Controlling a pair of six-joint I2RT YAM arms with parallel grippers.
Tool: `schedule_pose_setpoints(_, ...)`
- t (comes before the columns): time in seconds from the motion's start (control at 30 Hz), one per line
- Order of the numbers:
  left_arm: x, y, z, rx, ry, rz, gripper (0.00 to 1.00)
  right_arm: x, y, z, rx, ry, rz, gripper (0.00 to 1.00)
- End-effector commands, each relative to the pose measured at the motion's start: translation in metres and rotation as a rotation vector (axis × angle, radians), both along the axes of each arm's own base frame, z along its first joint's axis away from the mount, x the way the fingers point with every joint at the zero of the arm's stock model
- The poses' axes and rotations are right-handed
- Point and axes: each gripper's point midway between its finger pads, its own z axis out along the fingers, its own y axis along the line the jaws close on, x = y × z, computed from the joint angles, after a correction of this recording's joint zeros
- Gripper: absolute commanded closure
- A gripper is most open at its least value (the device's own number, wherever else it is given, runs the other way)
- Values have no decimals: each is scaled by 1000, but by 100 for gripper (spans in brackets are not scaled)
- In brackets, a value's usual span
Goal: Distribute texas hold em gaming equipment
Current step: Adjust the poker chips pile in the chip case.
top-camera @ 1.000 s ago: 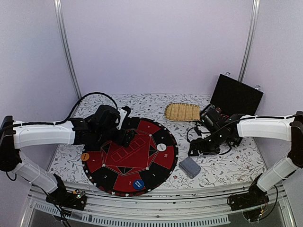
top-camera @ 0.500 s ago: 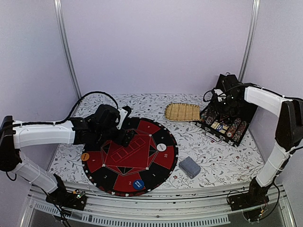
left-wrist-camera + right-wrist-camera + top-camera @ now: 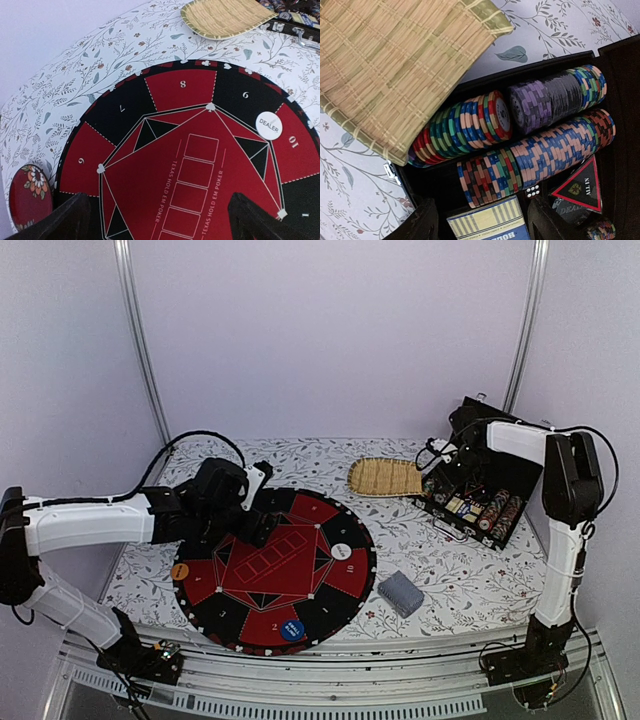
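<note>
A round red-and-black poker mat (image 3: 275,575) carries a white dealer button (image 3: 342,551), an orange button (image 3: 179,571) and a blue button (image 3: 292,630). A grey-blue card deck (image 3: 401,593) lies to the mat's right. My left gripper (image 3: 258,527) hovers open over the mat's far left part (image 3: 200,165), with nothing between its fingers. My right gripper (image 3: 487,227) is inside the open black case (image 3: 480,505), above rows of striped poker chips (image 3: 535,155). Its fingers (image 3: 422,222) stand on either side of a blue-and-yellow card box (image 3: 487,222), small gaps showing.
An oval straw tray (image 3: 386,477) lies just left of the case, its edge over the chips (image 3: 395,70). A small red patterned dish (image 3: 29,195) sits at the mat's left. A black die (image 3: 532,190) and a triangular "ALL IN" marker (image 3: 577,187) lie in the case.
The right arm swung from the table's front right up to the case at the back, and its jaws have narrowed around the card box. The left arm barely moved.
</note>
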Motion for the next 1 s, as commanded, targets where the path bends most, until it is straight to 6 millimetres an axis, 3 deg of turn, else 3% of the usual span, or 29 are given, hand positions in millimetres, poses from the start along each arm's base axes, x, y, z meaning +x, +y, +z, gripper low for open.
schedule_pose_setpoints(0.0, 3, 7, -1, 15, -5, 5, 2, 8, -14, -13, -91, 7, 9, 37)
schedule_pose_setpoints(0.13, 4, 7, -4, 20, 3, 1, 2, 12, -20, -26, -131, 14, -4, 38)
schedule_pose_setpoints(0.47, 6, 4, -10, 26, 21, -8, 2, 4, 2, -42, -128, 45, 50, 47)
schedule_pose_setpoints(0.63, 6, 2, -11, 28, 28, -13, 2, -5, 17, -37, -102, 46, 90, 50)
schedule_pose_setpoints(0.97, 4, 2, -16, 28, 44, -16, 2, -9, 24, -27, -81, 37, 109, 53)
